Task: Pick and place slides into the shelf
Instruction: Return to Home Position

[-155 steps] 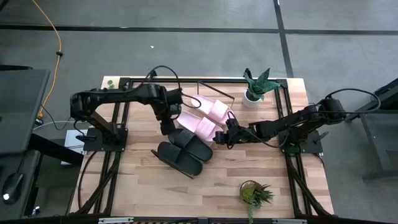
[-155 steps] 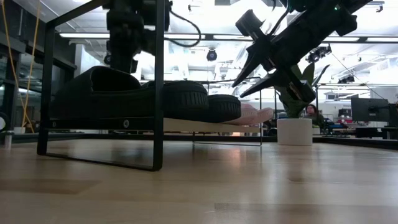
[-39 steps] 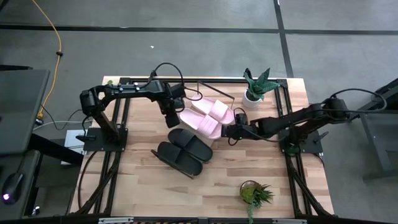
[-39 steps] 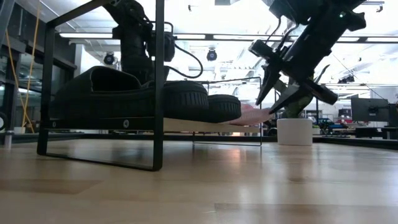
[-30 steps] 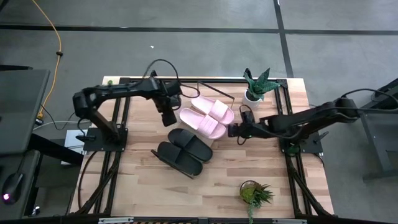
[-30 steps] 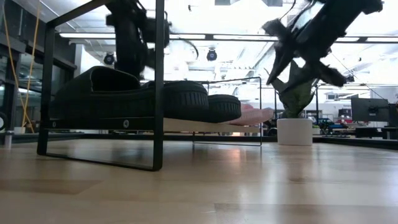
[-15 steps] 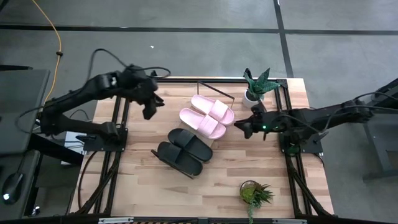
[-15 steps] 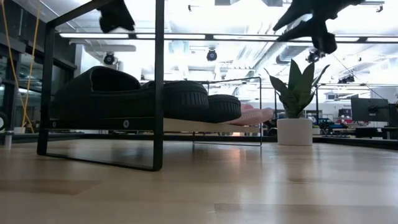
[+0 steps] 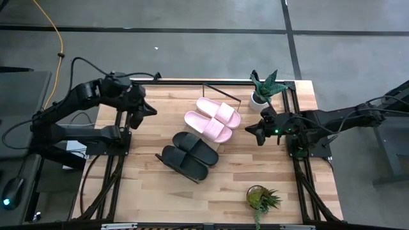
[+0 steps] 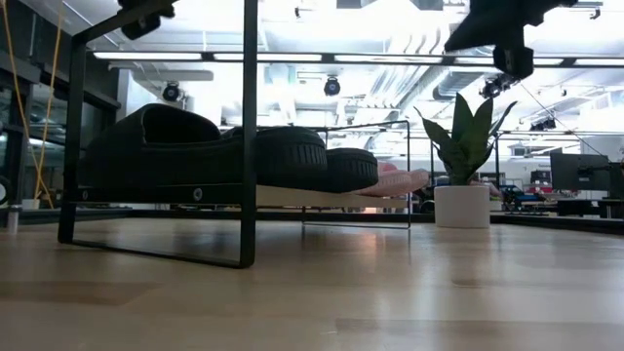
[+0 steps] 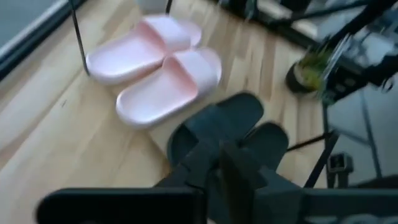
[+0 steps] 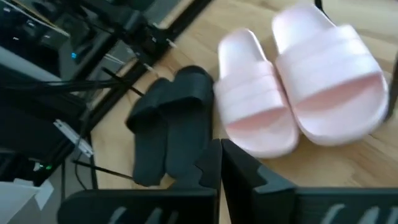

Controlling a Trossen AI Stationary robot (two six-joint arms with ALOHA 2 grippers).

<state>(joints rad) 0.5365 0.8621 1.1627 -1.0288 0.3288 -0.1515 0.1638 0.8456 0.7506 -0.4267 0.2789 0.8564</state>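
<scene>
Two pale pink slides (image 9: 213,118) and two black slides (image 9: 190,153) lie side by side, soles down, on the shelf. In the low view, its black wire frame (image 10: 251,127) and light board (image 10: 292,196) show under them. My left gripper (image 9: 143,110) hangs shut above the table's far left part, well clear of the slides (image 11: 161,78). Right of the table's middle my right gripper (image 9: 250,131) is shut and points at the pink pair (image 12: 298,93) from a short way off. Neither holds anything.
A white-potted plant (image 9: 262,90) stands at the far right, just behind my right gripper. A second plant (image 9: 261,199) sits near the front right. Bare tabletop (image 9: 153,198) lies along the near side and left of the shelf.
Both arms have drawn back from the slides. My left gripper has gone up and toward the table's left edge. My right gripper has risen and gone toward the right edge, and its fingers have shut. The black slides have stayed where they were.
</scene>
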